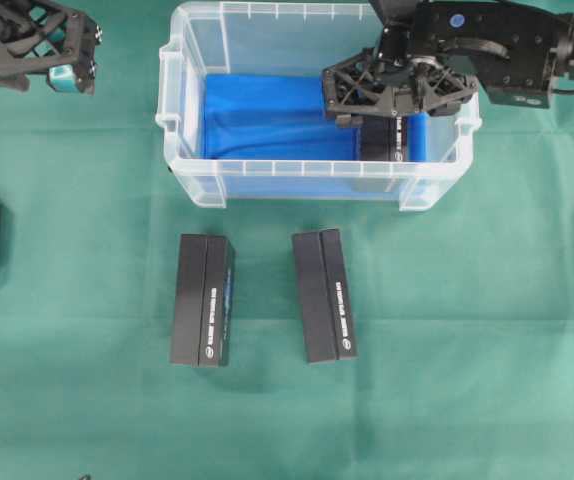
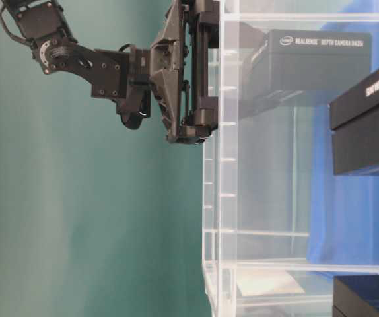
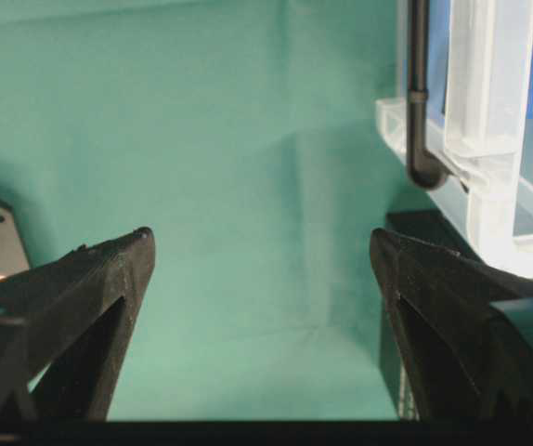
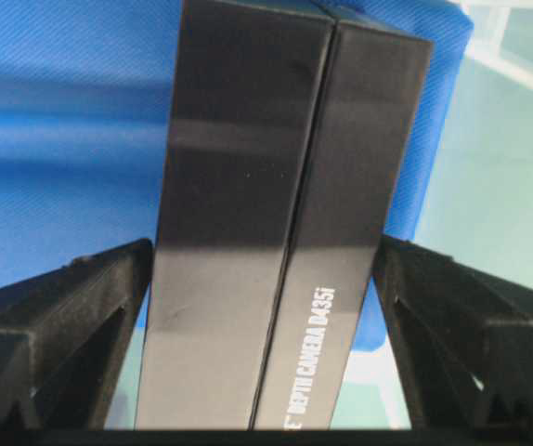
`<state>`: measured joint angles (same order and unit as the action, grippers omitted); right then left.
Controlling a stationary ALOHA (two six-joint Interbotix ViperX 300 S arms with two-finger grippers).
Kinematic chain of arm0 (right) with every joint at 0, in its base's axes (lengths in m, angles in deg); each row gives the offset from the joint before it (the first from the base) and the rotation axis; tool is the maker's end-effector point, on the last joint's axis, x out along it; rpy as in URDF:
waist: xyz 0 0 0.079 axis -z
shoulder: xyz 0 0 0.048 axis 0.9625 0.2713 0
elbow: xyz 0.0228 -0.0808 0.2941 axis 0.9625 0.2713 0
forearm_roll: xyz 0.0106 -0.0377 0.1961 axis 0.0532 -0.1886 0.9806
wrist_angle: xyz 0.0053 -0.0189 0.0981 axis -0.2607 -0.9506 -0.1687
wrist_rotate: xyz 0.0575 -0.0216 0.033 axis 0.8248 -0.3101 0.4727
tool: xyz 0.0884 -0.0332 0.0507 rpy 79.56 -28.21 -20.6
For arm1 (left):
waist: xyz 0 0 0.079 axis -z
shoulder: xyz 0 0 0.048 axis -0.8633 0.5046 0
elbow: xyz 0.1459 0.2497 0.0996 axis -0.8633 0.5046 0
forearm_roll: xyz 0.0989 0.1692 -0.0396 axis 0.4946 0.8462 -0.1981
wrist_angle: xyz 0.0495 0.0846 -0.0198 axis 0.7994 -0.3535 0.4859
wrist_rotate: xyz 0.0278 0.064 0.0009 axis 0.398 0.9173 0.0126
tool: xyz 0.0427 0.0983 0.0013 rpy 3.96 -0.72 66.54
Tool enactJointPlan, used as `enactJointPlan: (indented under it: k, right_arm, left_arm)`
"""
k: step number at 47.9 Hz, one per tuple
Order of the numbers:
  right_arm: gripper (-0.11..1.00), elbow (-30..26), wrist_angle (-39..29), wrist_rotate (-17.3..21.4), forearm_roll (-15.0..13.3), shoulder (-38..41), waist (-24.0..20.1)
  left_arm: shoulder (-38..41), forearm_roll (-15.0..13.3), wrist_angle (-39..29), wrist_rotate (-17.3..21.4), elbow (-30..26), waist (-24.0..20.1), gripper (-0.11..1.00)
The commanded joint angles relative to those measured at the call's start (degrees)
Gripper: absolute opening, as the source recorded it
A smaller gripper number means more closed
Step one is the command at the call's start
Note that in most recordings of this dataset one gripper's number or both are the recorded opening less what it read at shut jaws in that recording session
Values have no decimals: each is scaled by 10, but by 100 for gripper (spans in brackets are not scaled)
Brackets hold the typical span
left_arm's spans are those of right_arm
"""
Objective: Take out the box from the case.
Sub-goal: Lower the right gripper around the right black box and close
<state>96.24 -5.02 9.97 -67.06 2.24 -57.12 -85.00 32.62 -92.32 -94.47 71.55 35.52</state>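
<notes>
The box [image 4: 276,232] lies in the case [image 1: 192,180] on blue cloth [image 1: 267,120]. Right fingers [image 4: 443,307] straddle it, spread wide, not yet gripping; next, they must close. Left gripper [image 3: 262,316] idles, spread.

Box [image 1: 385,140] in case [image 1: 192,160] right end; two boxes [image 1: 203,300] before case
</notes>
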Motion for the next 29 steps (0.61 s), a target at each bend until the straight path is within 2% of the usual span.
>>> enactJointPlan:
  k: [1,14,17,21,29]
  right_arm:
    - [91,-4,4,3,3,-4,1]
    - [89,-4,5,13,2,-4,2]
    - [84,-4,7,15,1,-3,1]
    - [66,-5,7,16,1,-4,2]
    - [65,-8,7,16,2,-4,1]
  left_arm:
    - [-9,-1,1,0,-4,4,100]
    - [-9,-1,0,1,-4,4,100]
    - [-9,-1,0,1,-4,4,100]
    - [-9,-1,1,1,-4,4,100]
    - [-9,-1,0,1,-3,4,100]
